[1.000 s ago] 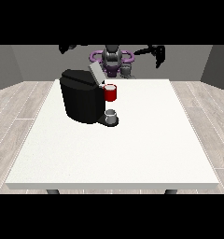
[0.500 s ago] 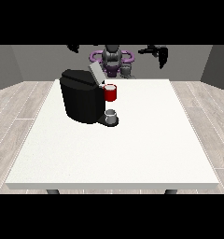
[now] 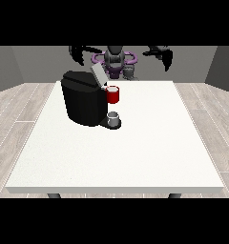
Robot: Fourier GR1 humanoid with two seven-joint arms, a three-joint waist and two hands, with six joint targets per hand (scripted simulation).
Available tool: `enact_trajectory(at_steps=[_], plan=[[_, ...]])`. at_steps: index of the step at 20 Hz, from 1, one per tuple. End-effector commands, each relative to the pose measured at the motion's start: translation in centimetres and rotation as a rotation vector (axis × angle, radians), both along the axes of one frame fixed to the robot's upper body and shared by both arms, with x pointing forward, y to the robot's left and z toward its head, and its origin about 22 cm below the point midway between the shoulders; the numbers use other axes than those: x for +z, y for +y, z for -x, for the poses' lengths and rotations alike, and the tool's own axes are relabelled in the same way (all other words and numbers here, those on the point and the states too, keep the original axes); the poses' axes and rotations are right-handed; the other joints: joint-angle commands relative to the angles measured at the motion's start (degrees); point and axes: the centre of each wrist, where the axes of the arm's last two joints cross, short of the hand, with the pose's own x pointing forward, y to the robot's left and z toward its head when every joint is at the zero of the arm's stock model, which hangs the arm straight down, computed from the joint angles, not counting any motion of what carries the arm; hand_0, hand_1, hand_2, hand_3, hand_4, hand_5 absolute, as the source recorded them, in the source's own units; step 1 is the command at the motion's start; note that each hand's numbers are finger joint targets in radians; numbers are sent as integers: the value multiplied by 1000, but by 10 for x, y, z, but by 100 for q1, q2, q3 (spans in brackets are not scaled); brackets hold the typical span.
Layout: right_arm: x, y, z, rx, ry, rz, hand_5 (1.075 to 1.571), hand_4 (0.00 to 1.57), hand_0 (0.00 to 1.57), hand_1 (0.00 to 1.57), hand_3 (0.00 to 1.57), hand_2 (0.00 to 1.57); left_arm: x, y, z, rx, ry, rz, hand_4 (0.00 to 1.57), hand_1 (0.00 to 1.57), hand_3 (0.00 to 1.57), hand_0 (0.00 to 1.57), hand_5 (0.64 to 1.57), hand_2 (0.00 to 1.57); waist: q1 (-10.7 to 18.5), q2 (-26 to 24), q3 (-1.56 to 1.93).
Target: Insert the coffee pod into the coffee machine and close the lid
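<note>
Evidently nothing is done: the black boxy coffee machine, left of centre, has its grey lid raised, both hands aloft, finger state indiscernible.

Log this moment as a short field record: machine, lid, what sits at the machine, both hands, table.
machine: black coffee machine on the white table, toward the view's left
lid: grey lid raised, tilted up
at machine: red thing at the front; grey thing on the base below it
hand at view's left: raised above the far edge, holding nothing
hand at view's right: raised, apart from everything
pod: not identifiable
</note>
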Motion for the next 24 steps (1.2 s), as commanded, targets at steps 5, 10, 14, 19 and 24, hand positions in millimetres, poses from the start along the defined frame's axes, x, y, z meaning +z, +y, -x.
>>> enact_trajectory(at_steps=[5,10,14,19,24], plan=[[12,-7,-28,8,1,8,1571,0,0,0,0,0,17,10,24,27,-43,25,0,0,0,0,1571,0,18,397,0],[2,24,-34,37,2,11,1571,0,0,0,0,0,24,-5,27,47,-36,-4,0,0,0,0,1571,0,-127,553,0],[17,19,-48,71,-21,54,1571,0,0,0,0,0,37,24,26,52,-75,-7,0,0,0,0,1571,0,-128,805,0],[25,31,-61,76,-46,42,1571,0,0,0,0,0,36,17,34,67,-120,-13,0,0,0,0,1571,0,-110,933,0],[22,47,-62,94,-46,63,1571,0,0,0,0,0,36,25,34,94,-107,7,0,0,0,0,1571,0,-232,972,-1]])
